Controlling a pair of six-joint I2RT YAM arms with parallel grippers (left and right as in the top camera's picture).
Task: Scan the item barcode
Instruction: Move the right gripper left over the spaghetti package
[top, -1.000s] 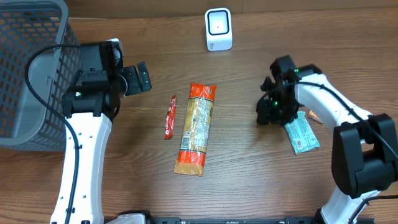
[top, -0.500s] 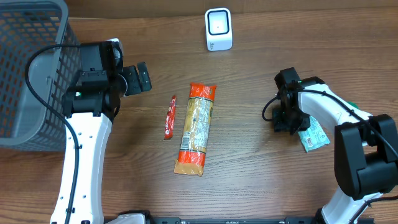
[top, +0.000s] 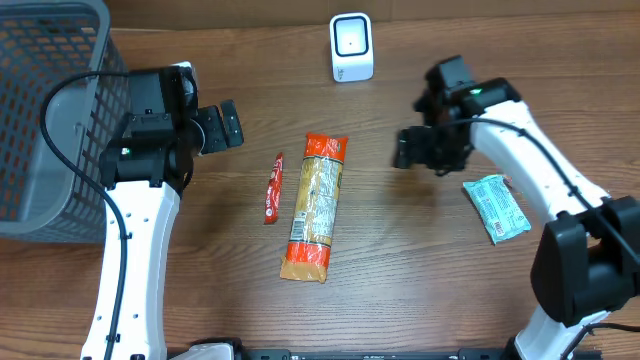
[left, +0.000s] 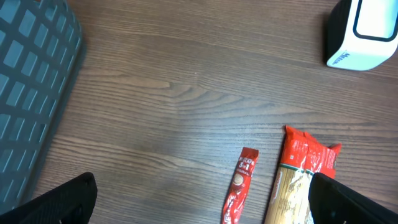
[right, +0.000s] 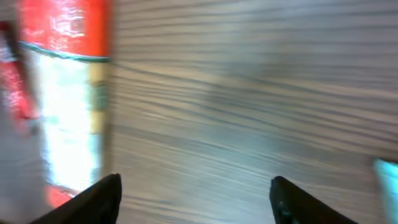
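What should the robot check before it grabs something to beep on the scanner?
1. Right gripper open and empty: ok.
2. Left gripper open and empty: ok.
3. Nothing blocks the scanner: ok.
4. Pasta pack lies flat, apart from the red sachet: ok.
5. Teal packet lies clear of both grippers: ok.
6. A barcode faces up on some item: cannot tell, the print is too small.
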